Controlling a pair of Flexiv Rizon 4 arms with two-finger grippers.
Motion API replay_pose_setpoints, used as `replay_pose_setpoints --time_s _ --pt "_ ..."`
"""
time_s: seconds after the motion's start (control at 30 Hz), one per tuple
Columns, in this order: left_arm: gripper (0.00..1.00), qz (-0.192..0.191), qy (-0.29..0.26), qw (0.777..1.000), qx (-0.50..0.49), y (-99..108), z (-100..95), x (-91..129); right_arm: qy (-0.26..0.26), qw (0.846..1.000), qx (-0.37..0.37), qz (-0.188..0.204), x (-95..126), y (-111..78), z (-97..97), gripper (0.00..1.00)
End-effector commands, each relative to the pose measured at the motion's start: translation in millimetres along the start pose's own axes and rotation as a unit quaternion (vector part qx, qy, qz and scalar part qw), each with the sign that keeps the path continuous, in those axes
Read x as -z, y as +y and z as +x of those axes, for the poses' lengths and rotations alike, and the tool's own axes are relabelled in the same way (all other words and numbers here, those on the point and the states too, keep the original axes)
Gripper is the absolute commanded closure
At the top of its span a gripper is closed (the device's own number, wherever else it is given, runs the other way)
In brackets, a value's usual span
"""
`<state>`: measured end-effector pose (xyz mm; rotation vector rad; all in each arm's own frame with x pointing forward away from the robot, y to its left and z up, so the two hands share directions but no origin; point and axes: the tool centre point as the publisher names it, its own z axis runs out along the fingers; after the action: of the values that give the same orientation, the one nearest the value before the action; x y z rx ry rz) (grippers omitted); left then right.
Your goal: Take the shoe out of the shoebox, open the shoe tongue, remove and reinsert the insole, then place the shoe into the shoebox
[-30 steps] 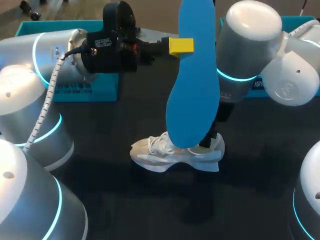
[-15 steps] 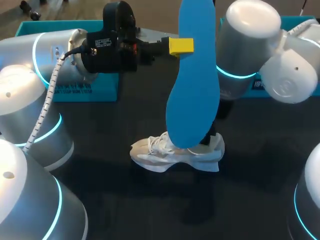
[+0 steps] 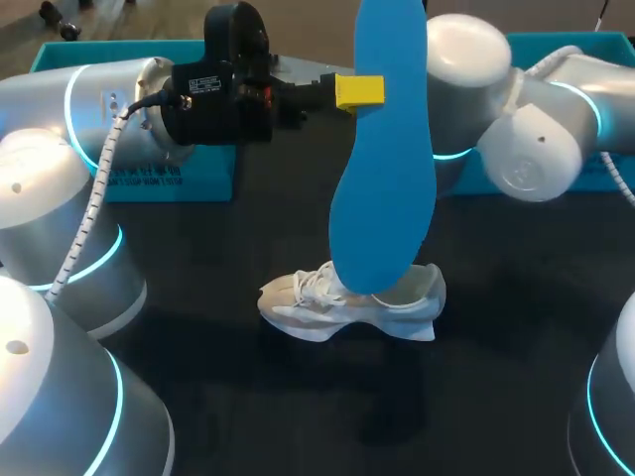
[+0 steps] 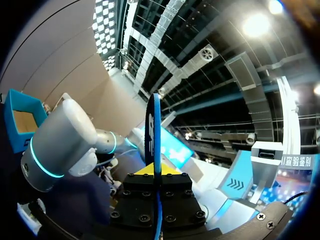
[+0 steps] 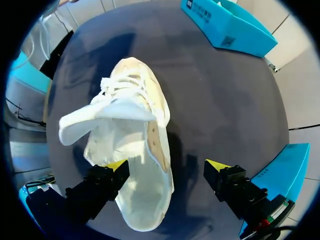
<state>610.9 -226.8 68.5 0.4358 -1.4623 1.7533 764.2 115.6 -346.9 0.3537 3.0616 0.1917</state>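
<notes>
The left hand (image 3: 362, 91) is gripping the pulled-out insole (image 3: 382, 178) while the right hand (image 5: 167, 166) is hovering open with the shoe (image 5: 132, 130) just beneath it, leaving reinsertion and boxing to do.

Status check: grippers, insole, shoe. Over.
Left gripper shut on insole, upright over shoe. Right gripper open above shoe. Shoe on table, tongue pulled open.

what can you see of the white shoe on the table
The white lace-up fabric shoe stands on its sole on the dark table, toe toward my left. Its laces are loose and the tongue is pulled out, leaving the mouth open with a tan inner surface showing. Nothing grips it: the right gripper hangs above its heel end, jaws open. In the head view the blue insole hides its middle.
</notes>
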Motion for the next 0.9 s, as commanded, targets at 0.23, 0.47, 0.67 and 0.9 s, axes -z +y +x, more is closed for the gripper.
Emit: replay_pose_setpoints --time_s 0.23,0.47,0.67,0.9 --pt "1.0 0.001 0.001 1.0 0.0 -0.1 -1.5 -1.4 0.021 1.0 0.007 0.014 -40.0 9.6 -3.3 0.0" --pt "1.0 0.001 0.001 1.0 0.0 -0.1 -1.5 -1.4 0.037 0.999 -0.001 0.024 -49.5 3.3 3.7 0.67" --pt "1.0 0.001 0.001 1.0 0.0 -0.1 -1.5 -1.4 0.052 0.998 -0.004 0.035 -52.7 -1.2 6.1 1.0" --pt "1.0 0.001 0.001 1.0 0.0 -0.1 -1.5 -1.4 0.071 0.997 -0.015 0.035 -49.7 -4.1 4.3 1.0"
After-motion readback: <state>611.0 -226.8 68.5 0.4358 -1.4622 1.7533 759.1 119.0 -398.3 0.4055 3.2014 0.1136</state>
